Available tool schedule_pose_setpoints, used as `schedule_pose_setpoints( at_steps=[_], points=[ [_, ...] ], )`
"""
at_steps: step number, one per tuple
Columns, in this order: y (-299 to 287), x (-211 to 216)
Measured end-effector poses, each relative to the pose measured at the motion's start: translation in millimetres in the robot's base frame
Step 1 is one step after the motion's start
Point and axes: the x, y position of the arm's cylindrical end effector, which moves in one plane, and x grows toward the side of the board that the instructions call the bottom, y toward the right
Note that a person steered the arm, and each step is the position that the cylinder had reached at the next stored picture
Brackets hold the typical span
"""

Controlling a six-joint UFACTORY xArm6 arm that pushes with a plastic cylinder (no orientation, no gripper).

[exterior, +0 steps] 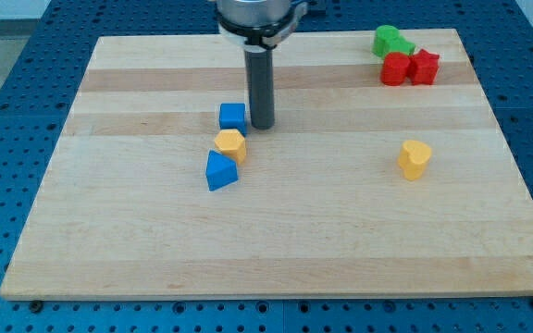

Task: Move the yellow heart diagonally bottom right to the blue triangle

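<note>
The yellow heart [415, 158] lies alone on the wooden board, right of centre. The blue triangle [220, 171] lies left of centre, far to the heart's left and slightly lower. A yellow hexagon [231, 144] touches the triangle's upper right, and a blue cube [232, 117] sits just above the hexagon. My tip [262, 126] stands right beside the blue cube, on its right, above and to the right of the triangle. It is far to the left of the yellow heart.
At the board's top right corner a green block [392, 41] sits above a red cylinder-like block [395, 69] and a red star [424, 67], all clustered together. The board's edges [276, 294] drop to a blue perforated table.
</note>
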Motion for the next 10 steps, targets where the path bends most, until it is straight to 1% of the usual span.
schedule_pose_setpoints(
  at_steps=[1, 3, 4, 5, 6, 7, 8, 9, 10],
  points=[
    [48, 0],
    [197, 1],
    [245, 33],
    [224, 53],
    [184, 59],
    [160, 80],
    [166, 82],
    [202, 97],
    [184, 111]
  ],
)
